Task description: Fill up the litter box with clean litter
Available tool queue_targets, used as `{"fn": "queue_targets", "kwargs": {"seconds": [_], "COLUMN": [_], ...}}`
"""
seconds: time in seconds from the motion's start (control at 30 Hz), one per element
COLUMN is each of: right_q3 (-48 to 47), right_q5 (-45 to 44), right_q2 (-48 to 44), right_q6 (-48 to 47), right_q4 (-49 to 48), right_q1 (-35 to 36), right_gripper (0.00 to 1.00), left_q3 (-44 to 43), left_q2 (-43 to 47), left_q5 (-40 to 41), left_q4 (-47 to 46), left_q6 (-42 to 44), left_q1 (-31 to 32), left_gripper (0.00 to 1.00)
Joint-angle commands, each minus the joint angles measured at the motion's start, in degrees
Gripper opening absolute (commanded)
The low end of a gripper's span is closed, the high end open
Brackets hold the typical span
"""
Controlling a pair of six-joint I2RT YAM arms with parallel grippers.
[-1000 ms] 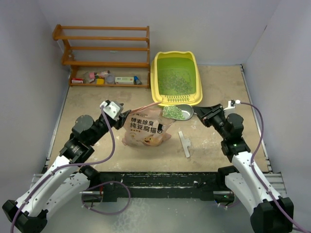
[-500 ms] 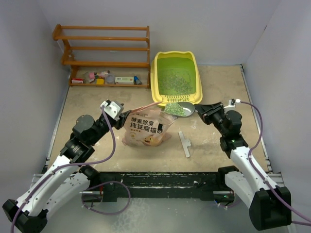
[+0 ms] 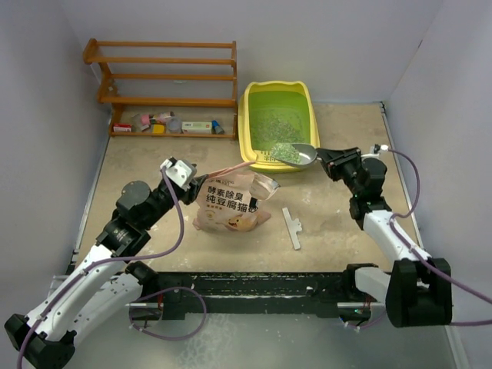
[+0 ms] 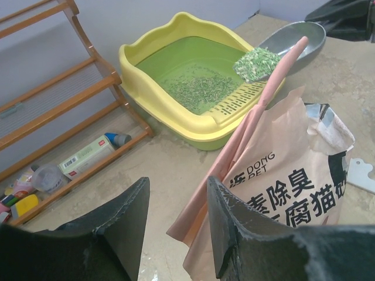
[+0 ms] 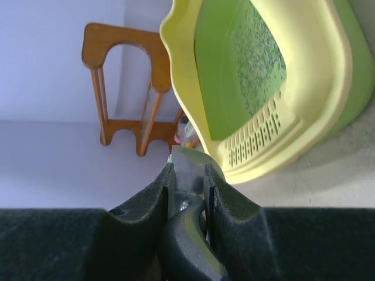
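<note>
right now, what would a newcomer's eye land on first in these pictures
The bright yellow litter box with its green basin, at the far middle of the table, stands out first. At its near lip, the right hand holds a grey scoop heaped with litter. Just in front stands the opened printed bag.

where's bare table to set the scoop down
Bare table between the litter box and the right wall, and in front of the wooden rack, left of the box. Crowded: between the litter bag and the box's front lip, where the loaded scoop hangs.
</note>
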State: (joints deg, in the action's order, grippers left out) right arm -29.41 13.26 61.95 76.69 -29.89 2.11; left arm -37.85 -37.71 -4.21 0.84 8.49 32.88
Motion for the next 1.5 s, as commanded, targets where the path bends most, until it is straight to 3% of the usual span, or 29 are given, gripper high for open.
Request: {"fn": "queue_targets", "kwargs": {"seconds": [0.0,0.27,0.47,0.77,1.23,1.47], "right_q3": [-7.9,-26.06,-45.8,-67.7,-88.28,-92.14], "right_q5": [2.3,6.84,7.57,6.91,5.81,4.49], "right_q2": [4.73,18.57,27.78,40.51,52.67,53.66], "right_q6": [1.79,-6.15,-13.62,-22.09,-25.65,-29.47], "right_q4": [-10.05,-4.07,7.52,19.02,26.45,30.17], "right_q1": [-2.22,-3.42,-3.54,-3.52,-5.02,-5.62], "right_gripper": [0.0,0.0,0.0,0.0,0.0,0.0], "left_q3": [-0.46,-0.63,-0.85,-1.0,-1.1,-1.18], "left_q2": [-0.42,-0.02,0.78,0.52,-0.45,-0.55], "left_q5": [0.69,0.24,0.45,0.05,0.45,1.13], "left_q4": [-3.34,-2.98,-2.52,-2.29,-2.03,-1.83], "left_q6": [-0.67,-0.72,-0.35,-0.12,0.5,1.06], "left_q1": [-0.32,-0.28,-0.34,-0.36,-0.37,-0.38], "left_gripper": [0.48,0.48,0.48,0.49,0.49,0.49]}}
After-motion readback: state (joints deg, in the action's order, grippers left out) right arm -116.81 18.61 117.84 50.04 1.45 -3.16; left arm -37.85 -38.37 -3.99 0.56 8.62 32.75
